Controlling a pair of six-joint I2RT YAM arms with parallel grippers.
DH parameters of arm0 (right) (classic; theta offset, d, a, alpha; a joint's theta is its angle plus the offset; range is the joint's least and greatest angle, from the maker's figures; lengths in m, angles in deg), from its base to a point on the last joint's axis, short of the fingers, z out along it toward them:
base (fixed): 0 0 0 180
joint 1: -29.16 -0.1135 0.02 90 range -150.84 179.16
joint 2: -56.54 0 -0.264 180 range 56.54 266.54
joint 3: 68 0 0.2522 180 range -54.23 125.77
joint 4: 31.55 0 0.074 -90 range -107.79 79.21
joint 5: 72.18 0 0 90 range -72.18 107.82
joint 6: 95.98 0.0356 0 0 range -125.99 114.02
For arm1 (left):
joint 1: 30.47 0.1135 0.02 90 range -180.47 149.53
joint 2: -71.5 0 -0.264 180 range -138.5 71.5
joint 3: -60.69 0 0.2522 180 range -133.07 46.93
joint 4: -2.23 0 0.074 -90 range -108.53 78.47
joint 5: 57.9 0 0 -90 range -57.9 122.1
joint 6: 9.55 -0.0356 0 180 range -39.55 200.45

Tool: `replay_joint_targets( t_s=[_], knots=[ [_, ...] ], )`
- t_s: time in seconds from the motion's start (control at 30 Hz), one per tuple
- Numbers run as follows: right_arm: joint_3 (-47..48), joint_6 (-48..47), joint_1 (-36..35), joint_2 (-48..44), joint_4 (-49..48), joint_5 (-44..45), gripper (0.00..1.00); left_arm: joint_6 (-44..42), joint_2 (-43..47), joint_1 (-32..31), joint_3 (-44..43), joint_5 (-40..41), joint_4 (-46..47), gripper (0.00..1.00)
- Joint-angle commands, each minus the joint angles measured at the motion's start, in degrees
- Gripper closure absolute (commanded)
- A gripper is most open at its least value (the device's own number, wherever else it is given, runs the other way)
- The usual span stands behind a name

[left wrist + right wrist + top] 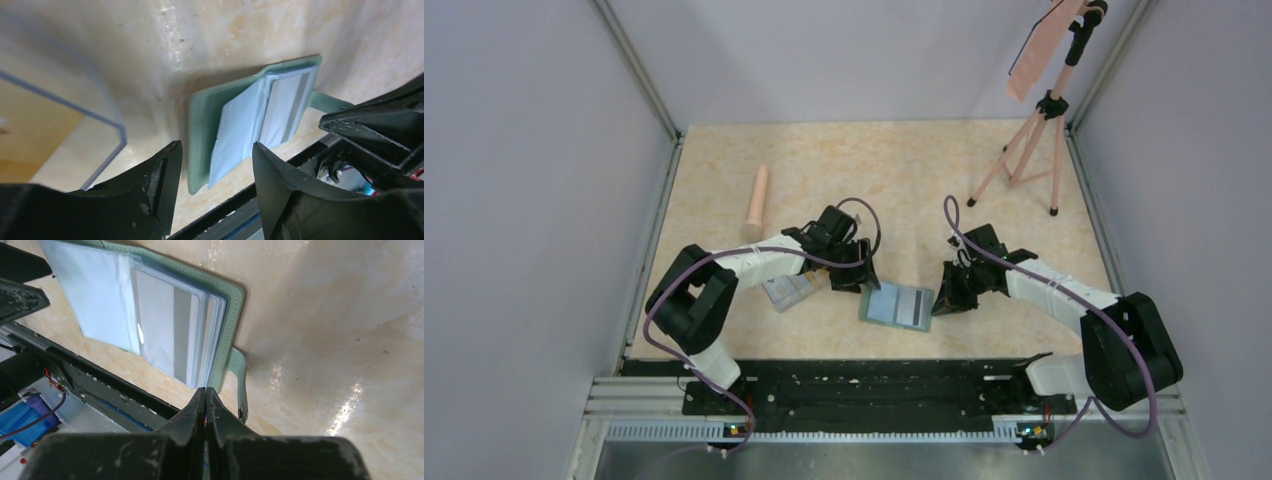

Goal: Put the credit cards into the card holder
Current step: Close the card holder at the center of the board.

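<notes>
The green card holder [897,305] lies open on the table between the two arms, its pale blue pocket pages [237,132] fanned up. A pale credit card [170,335] with a grey stripe sits in one see-through pocket. My left gripper [215,145] hovers open just left of the holder [200,120], with nothing between its fingers. My right gripper [205,389] is shut, its tips at the holder's right edge [235,305] beside the snap tab [241,385]; nothing shows between its fingers. In the overhead view they are the left gripper [856,272] and the right gripper [948,296].
A clear plastic box [789,290] lies under my left forearm; its blue-edged rim [65,105] and a yellow-orange face inside [30,140] show in the left wrist view. A pink cylinder [757,200] lies at the back left, and a tripod [1029,150] stands at the back right.
</notes>
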Motion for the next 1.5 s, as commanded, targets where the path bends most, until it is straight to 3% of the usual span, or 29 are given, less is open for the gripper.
replay_joint_targets(
  t_s=[0.0, 0.3, 0.77, 0.9, 1.1, 1.23, 1.33, 1.47],
  knots=[
    [-0.19, -0.15, -0.46, 0.41, -1.71, -0.47, 1.00, 4.07, -1.19, -0.06, 4.28, -8.83, 12.27, 0.41],
    [-0.34, -0.45, -0.51, 1.06, -1.86, -0.32, 1.00, 5.62, 0.42, -1.48, 4.24, -11.14, 13.81, 0.47],
    [3.83, -1.35, -0.46, -1.63, 3.42, 5.25, 1.00, 6.52, -2.42, -7.71, -5.07, -13.21, 12.77, 0.52],
    [4.96, -1.86, -0.41, -2.35, 4.84, 6.84, 1.00, 5.90, -2.43, -8.54, -6.11, -10.13, 10.93, 0.54],
    [3.38, -2.26, -0.40, -1.39, 4.75, 8.09, 1.00, 1.36, 1.96, -8.50, -6.69, 5.02, -4.42, 0.48],
    [1.83, -1.86, -0.46, -0.55, 3.87, 8.58, 1.00, 0.74, 4.34, -8.31, -3.75, 11.46, -8.14, 0.43],
    [1.21, -1.76, -0.49, 0.36, 3.45, 9.35, 1.00, 1.36, 3.70, -7.23, -0.25, 9.15, -5.75, 0.41],
    [0.16, -1.75, -0.46, 1.46, 2.62, 9.76, 1.00, 2.88, 2.43, -6.88, 4.68, 1.34, 4.25, 0.36]
  ],
)
